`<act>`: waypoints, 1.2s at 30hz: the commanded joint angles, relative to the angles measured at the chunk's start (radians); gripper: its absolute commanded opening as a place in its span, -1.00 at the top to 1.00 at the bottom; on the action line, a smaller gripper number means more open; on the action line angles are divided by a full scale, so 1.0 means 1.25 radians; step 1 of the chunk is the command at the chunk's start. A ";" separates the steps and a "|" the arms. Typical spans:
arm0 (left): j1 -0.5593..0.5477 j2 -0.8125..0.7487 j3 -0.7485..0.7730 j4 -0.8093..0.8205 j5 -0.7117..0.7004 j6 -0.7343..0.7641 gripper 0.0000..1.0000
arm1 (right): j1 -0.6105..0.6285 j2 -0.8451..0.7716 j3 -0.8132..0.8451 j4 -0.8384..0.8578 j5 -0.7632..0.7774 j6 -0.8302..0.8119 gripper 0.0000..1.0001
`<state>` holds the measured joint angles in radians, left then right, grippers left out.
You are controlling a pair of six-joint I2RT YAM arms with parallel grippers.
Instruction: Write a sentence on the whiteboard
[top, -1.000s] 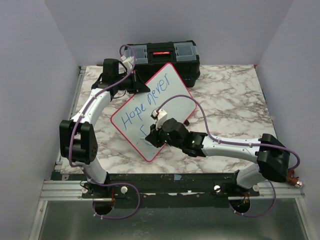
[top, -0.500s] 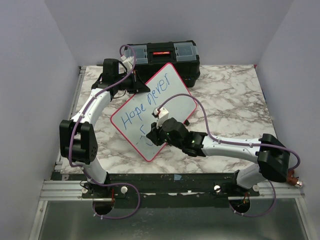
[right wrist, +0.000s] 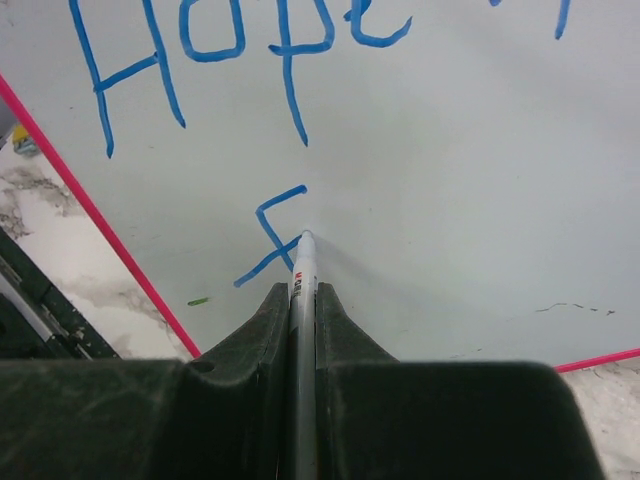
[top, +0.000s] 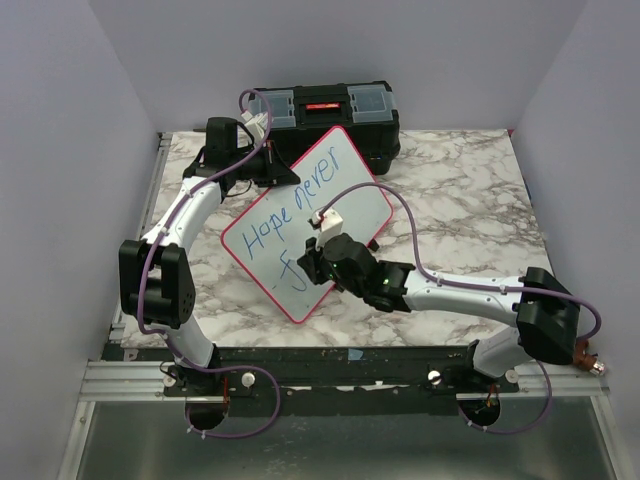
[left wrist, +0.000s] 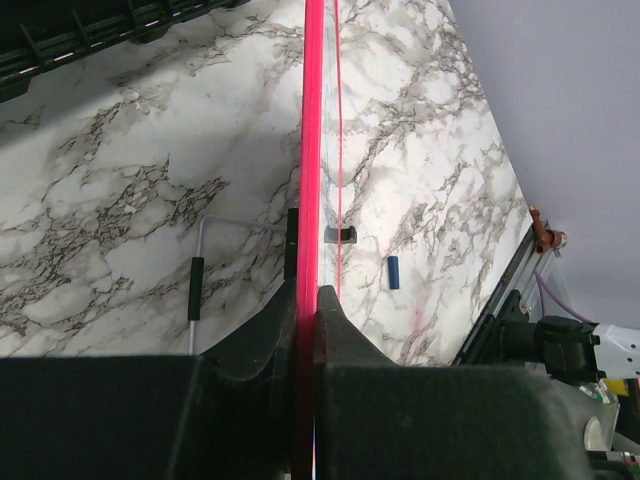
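The whiteboard (top: 355, 185), white with a red-pink frame, stands tilted at mid-table with "Hope never" in blue and an "f" below. My left gripper (top: 272, 172) is shut on its top-left frame edge, seen edge-on in the left wrist view (left wrist: 310, 150). My right gripper (top: 312, 262) is shut on a white marker (right wrist: 303, 270), its tip touching the board (right wrist: 450, 180) at the crossbar of the blue "f" (right wrist: 272, 228).
A black toolbox (top: 325, 112) stands behind the board at the back. A blue marker cap (left wrist: 393, 272) and the board's wire stand (left wrist: 205, 260) lie on the marble table (top: 450, 190). Grey walls close the left, right and back sides.
My right gripper has drawn a crossbar through the lower stroke, turning it into an "f", and shifted slightly right. The left arm and board have not moved.
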<state>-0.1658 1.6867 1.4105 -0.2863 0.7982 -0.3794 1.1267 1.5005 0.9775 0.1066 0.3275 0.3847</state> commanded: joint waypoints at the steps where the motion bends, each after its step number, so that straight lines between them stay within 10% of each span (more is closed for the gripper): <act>1: -0.013 -0.014 0.000 0.003 -0.030 0.052 1.00 | -0.004 0.021 0.014 -0.048 0.096 -0.001 0.99; 36: -0.012 -0.009 0.005 -0.003 -0.032 0.056 1.00 | -0.062 -0.131 -0.131 0.044 0.060 -0.006 0.99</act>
<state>-0.1658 1.6867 1.4109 -0.2932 0.7971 -0.3862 1.0523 1.3613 0.8356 0.1211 0.4229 0.3763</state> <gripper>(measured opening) 0.067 0.128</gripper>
